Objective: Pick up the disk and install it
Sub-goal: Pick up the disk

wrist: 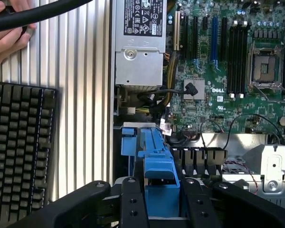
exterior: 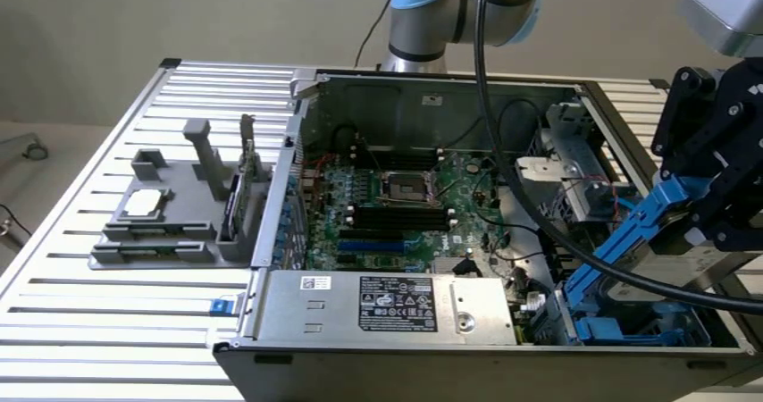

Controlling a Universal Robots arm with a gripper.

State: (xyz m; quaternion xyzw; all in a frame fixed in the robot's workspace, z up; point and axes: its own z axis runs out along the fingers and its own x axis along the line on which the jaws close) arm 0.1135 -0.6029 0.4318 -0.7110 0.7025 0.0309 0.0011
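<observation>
Note the gripper (exterior: 706,213) clamped on the disk (exterior: 630,234), its fingers (wrist: 132,204) on either side of the blue carrier's end. The disk hangs tilted over the open computer case (exterior: 298,134) at the exterior view's right. Its lower end sits inside the case near the power supply (exterior: 381,305), beside the motherboard (exterior: 394,196). Outside the case, a person's hand (wrist: 7,33) touches a black cable (wrist: 38,14) near a keyboard (wrist: 19,152).
</observation>
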